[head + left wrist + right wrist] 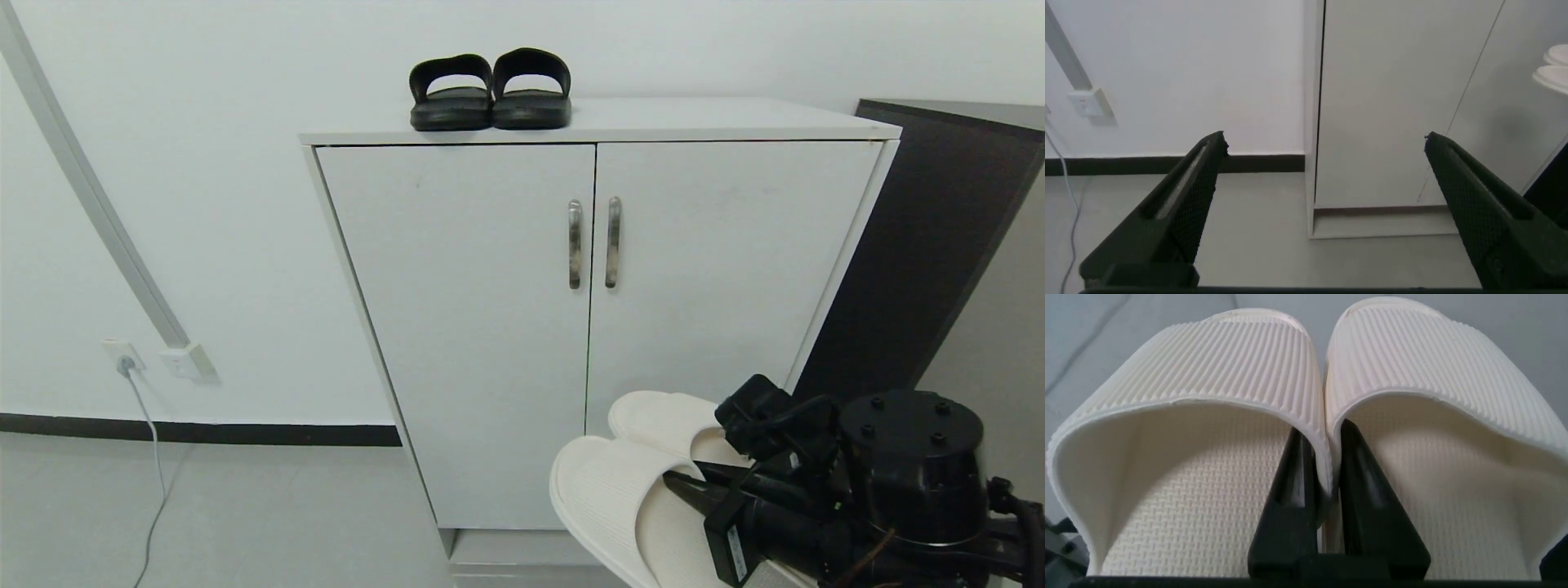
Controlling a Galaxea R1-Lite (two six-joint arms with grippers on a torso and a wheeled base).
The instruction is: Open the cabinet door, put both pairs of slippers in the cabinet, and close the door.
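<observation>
A white two-door cabinet (490, 343) stands against the wall with both doors closed and two metal handles (575, 244) at the middle. A pair of black slippers (490, 88) rests on its top, toward the left. Low at the right, in front of the right door, my right gripper (694, 482) is shut on a pair of white slippers (620, 490), pinching their inner edges together (1327, 457). My left gripper (1323, 147) is open with nothing between its fingers, facing the cabinet's (1404, 106) lower left corner from a distance.
A dark panel (931, 245) stands right of the cabinet. On the wall to the left are a slanted conduit (90, 196), a socket (122, 355) and a cable hanging to the grey floor (245, 514), which is bare left of the cabinet.
</observation>
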